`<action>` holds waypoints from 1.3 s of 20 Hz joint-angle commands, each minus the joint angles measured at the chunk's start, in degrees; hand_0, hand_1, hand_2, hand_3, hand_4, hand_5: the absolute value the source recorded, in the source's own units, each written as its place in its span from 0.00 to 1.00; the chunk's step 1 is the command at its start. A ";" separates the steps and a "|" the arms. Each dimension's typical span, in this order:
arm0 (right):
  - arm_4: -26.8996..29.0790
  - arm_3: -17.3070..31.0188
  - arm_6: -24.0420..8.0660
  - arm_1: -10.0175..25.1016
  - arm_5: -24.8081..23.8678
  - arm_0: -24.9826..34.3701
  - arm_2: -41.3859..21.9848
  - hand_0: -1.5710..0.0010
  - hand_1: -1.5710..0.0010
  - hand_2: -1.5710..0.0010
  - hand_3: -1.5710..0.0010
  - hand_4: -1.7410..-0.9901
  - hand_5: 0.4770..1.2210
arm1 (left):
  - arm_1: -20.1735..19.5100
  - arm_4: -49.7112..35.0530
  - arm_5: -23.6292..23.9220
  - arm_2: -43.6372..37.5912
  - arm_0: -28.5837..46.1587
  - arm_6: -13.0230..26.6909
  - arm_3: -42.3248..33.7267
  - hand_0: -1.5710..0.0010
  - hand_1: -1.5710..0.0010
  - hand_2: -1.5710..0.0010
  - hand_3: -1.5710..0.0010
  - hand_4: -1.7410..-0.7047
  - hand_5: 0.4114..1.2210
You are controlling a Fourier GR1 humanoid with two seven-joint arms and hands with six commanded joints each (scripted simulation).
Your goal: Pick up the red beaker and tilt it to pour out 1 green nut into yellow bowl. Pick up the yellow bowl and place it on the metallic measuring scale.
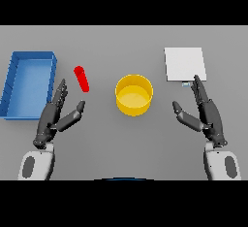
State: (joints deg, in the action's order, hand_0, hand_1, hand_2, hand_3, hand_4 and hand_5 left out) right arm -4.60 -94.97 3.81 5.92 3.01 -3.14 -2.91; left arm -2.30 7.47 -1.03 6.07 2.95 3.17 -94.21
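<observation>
Nothing is held yet: both the left hand (54, 117) and right hand (206, 114) are spread open, so the red beaker (82, 78), left of the centred yellow bowl (134, 95), is judged to need grasping first.

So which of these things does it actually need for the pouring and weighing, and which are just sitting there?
Needed:
red beaker
yellow bowl
metallic measuring scale
left hand and right hand, both open and holding nothing

Just lying about:
blue tray at far left
</observation>
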 commanded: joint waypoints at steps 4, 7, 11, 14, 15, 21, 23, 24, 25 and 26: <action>-0.18 0.14 0.33 0.12 0.45 0.55 -0.26 1.00 1.00 1.00 1.00 0.59 0.20 | 0.43 0.90 1.50 -1.69 -5.96 -0.91 7.24 1.00 1.00 1.00 1.00 0.51 0.31; -0.18 1.42 -0.70 -0.02 0.00 1.24 0.30 1.00 1.00 1.00 1.00 0.60 0.19 | 0.03 0.88 2.61 -4.04 -11.83 -2.22 13.71 1.00 1.00 1.00 1.00 0.51 0.30; -0.79 0.89 0.66 0.12 -0.28 0.66 0.19 1.00 1.00 1.00 1.00 0.59 0.20 | 0.01 0.67 2.90 -6.06 -18.55 -4.95 22.27 1.00 1.00 1.00 1.00 0.50 0.28; -0.79 0.96 0.24 0.63 -0.11 0.68 0.42 1.00 1.00 1.00 1.00 0.59 0.21 | 0.57 1.89 4.39 -6.43 -21.23 -6.87 26.67 1.00 1.00 1.00 1.00 0.50 0.28; -0.54 1.06 -0.43 0.95 -0.22 0.93 0.91 1.00 1.00 1.00 1.00 0.59 0.21 | 0.44 2.19 4.75 -6.72 -22.61 -6.93 28.16 1.00 1.00 1.00 1.00 0.50 0.27; -1.21 2.29 -0.58 0.07 -0.98 2.11 0.66 1.00 1.00 1.00 1.00 0.59 0.22 | 1.14 2.75 5.85 -8.23 -28.97 -10.42 37.55 1.00 1.00 1.00 1.00 0.45 0.33; -1.50 1.99 -0.24 0.26 -0.93 1.69 0.50 1.00 1.00 1.00 1.00 0.59 0.23 | 1.35 2.69 6.33 -8.86 -30.41 -12.56 39.75 1.00 1.00 1.00 1.00 0.42 0.35; -1.32 2.18 -0.92 0.23 -1.02 2.06 0.69 1.00 1.00 1.00 1.00 0.58 0.23 | 1.82 2.33 6.60 -9.21 -30.72 -13.19 40.27 1.00 1.00 1.00 1.00 0.40 0.37; -1.65 1.80 -0.21 0.31 -1.07 1.38 0.51 1.00 1.00 1.00 1.00 0.59 0.23 | 2.29 2.12 7.22 -9.67 -31.09 -13.50 41.19 1.00 1.00 0.97 0.98 0.38 0.39; -1.59 1.66 -0.37 0.09 -1.14 1.24 0.44 1.00 1.00 1.00 1.00 0.59 0.23 | 2.42 1.83 7.65 -10.34 -31.43 -14.06 42.49 0.90 0.91 0.89 0.92 0.36 0.41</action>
State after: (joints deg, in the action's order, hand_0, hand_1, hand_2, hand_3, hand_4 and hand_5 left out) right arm -6.19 -93.31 3.46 6.01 1.87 -1.90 -2.48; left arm 0.12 9.30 6.61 -4.26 -28.47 -10.74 -51.71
